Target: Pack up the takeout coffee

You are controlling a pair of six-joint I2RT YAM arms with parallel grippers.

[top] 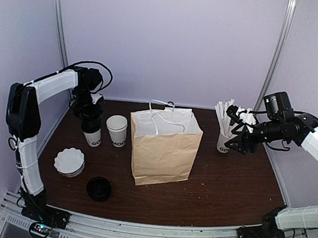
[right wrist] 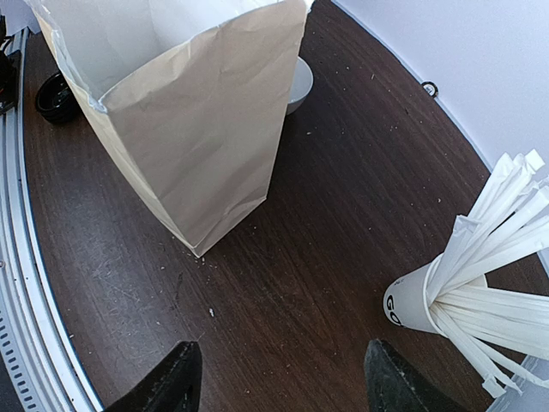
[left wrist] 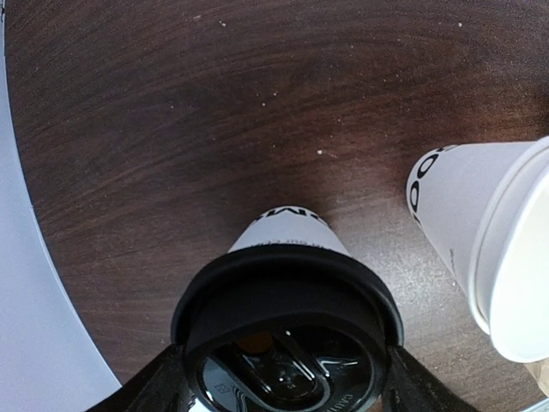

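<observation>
A: Which step is in hand?

B: The pick, by the look of it. The coffee (top: 92, 130) stands upright at the left rear of the table (top: 225, 187), lid on, not yet lifted. The left gripper (top: 91, 117) is set over it from above.

A: Is it gripped?

B: That cannot be told. In the left wrist view a finger (left wrist: 154, 386) is seen on each side of the lid rim, very close to it, but contact is not shown. No lift is evident, since the base looks seated on the wood.

A: And the right gripper (right wrist: 281, 356)?

B: It is held open and empty by the stick cup (top: 223, 143), right of the bag (top: 164, 150).

A: What is needed next?

B: A firm hold is to be taken first, preferably on the cup wall below the lid so the lid is not popped off. A straight lift is then called for, as the lidless cup (top: 116, 132) stands just beside. The coffee must be carried right, over the bag's rim, and lowered upright. The bag stands open, though its handles are draped across the mouth and could be snagged.
</observation>
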